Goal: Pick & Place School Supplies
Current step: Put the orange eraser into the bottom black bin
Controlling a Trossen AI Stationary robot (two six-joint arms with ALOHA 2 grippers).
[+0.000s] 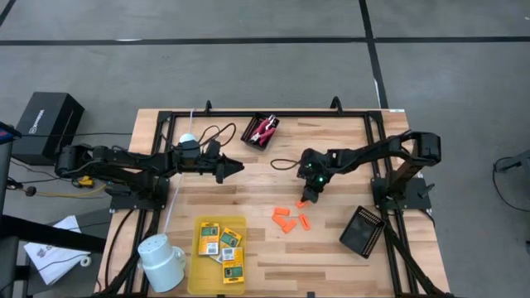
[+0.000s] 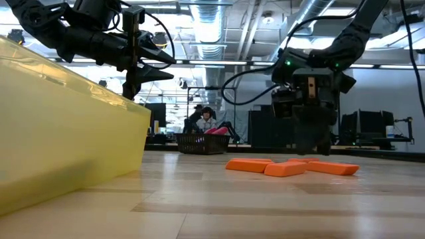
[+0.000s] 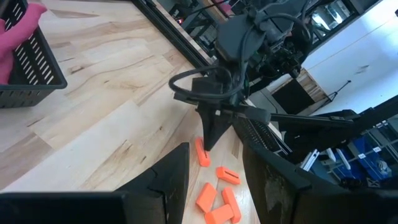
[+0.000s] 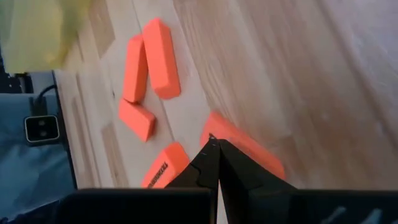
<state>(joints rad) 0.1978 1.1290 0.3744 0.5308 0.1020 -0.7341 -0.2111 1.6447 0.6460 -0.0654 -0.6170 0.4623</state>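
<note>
My right gripper (image 4: pixel 214 146), fingers clenched empty, tip down among the orange pieces (image 1: pixel 286 220). My left gripper (image 1: pixel 236 169) hovers mid-table, fingers parted, holding nothing.

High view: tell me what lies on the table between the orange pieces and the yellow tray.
Nothing: in the high view, bare wood separates the orange pieces from the yellow tray. The low view shows the same bare stretch.

Premises: a large industrial-type robotics lab. Evidence: bare grey concrete floor (image 1: pixel 248 21) marked with dark tape lines, exposed ceiling ducts and pipework (image 2: pixel 219 20), a wooden worktop (image 1: pixel 265 178) in a black metal frame, a person (image 2: pixel 207 119) seated at equipment beyond.
</note>
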